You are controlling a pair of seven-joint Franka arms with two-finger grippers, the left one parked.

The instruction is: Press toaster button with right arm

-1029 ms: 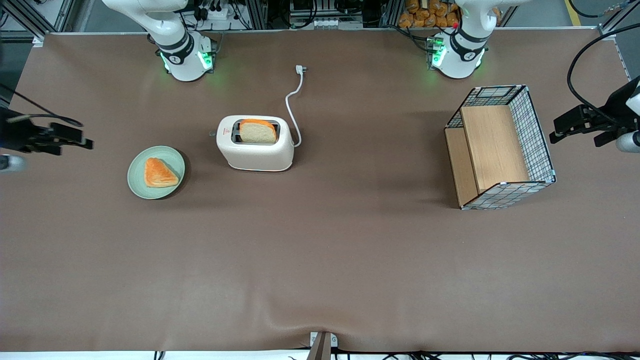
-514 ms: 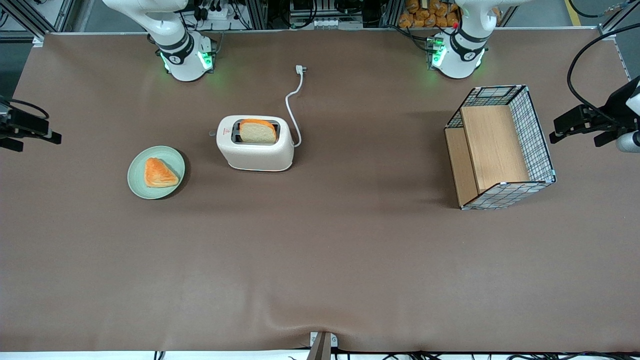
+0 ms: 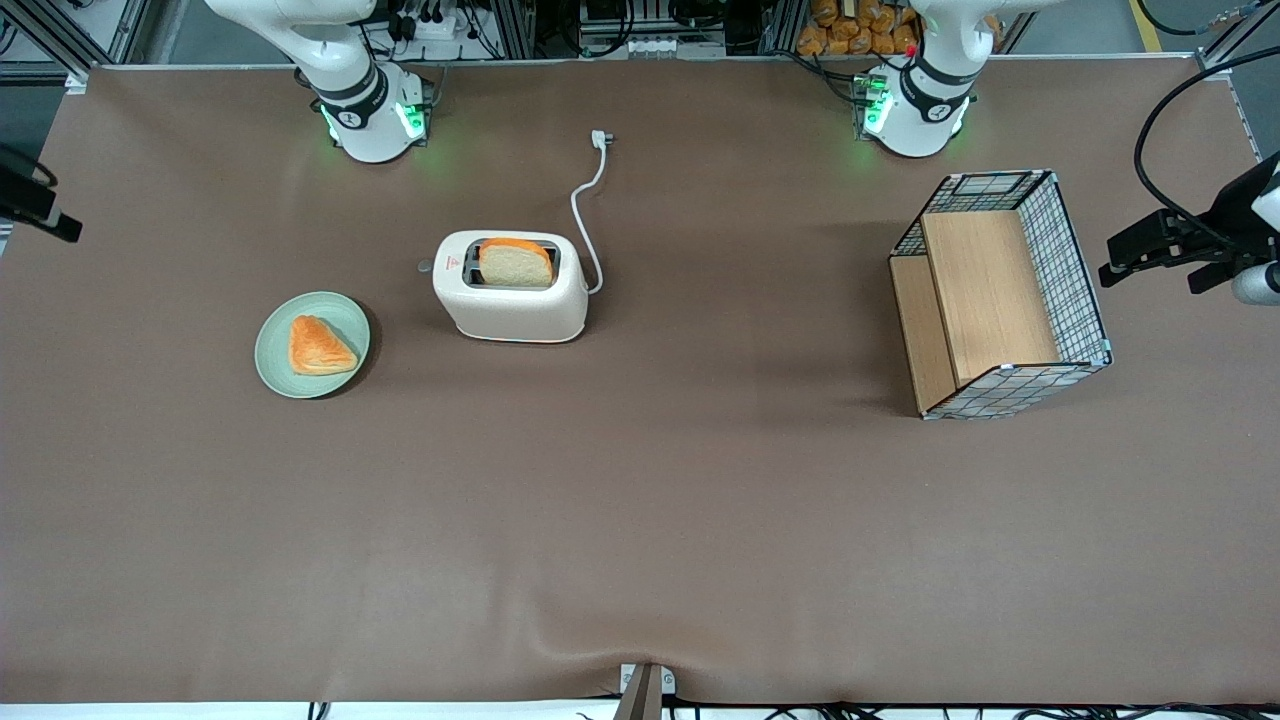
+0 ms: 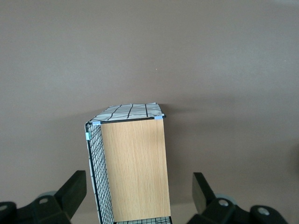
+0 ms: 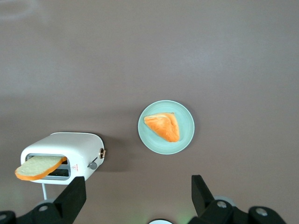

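- One toaster [image 3: 510, 298] is seen near the middle of the table [image 3: 640, 520]. It is made of smooth cream-white plastic, rounded at the corners, with one wide slot on top.
- One slice of bread [image 3: 515, 263] stands in that slot and sticks up out of it. An orange crust and a pale, porous face are shown.
- One toaster button [image 3: 425, 266] is counted: a small round grey knob projecting from the narrow end of the toaster that is turned toward the working arm's end of the table. A tiny red logo [image 3: 451, 264] is printed on the top close to it.
- One white cord [image 3: 587, 215] runs from the toaster's other narrow end in a curve to a plug lying farther from the front camera.
- One round pale-green plate [image 3: 312, 345] lies flat beside the toaster, toward the working arm's end and slightly nearer the front camera. One triangular orange pastry [image 3: 318, 346] with a glossy, layered surface rests on it.
- One rack [image 3: 1000, 295] of thin wire grid with light wooden boards is placed toward the parked arm's end of the table.
- The table is covered with one matte brown cloth, slightly rippled at the near edge.
- One gripper [image 5: 138, 194] of the right arm [image 3: 330, 60] is held high over the working arm's end of the table, well apart from the toaster and button. Its two black fingers [image 5: 74, 196] are spread wide apart, with nothing between them.
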